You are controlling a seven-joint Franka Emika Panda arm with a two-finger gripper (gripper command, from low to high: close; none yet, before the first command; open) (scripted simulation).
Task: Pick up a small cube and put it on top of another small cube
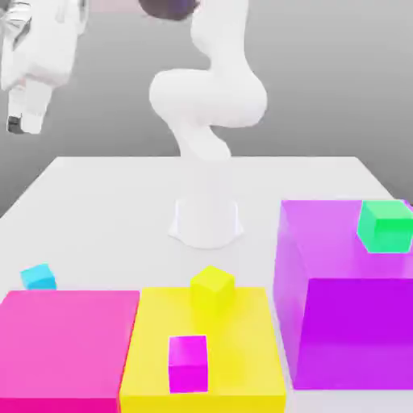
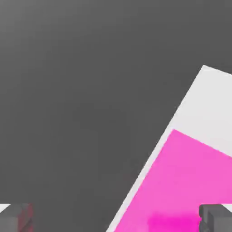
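A small cyan cube [image 1: 38,277] sits on the white table [image 1: 113,210] beside the large pink block [image 1: 64,347], while the white arm's gripper [image 1: 22,121] hangs high above the table's near left corner.

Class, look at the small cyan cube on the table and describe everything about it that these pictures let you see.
The small cyan cube is a plain, matte light-blue block, far smaller than the big blocks. It sits flat on the white table, just behind the big pink block, on the exterior view's left. Whether it touches that block cannot be told. Nothing rests on it, and the gripper hangs high above, well clear.
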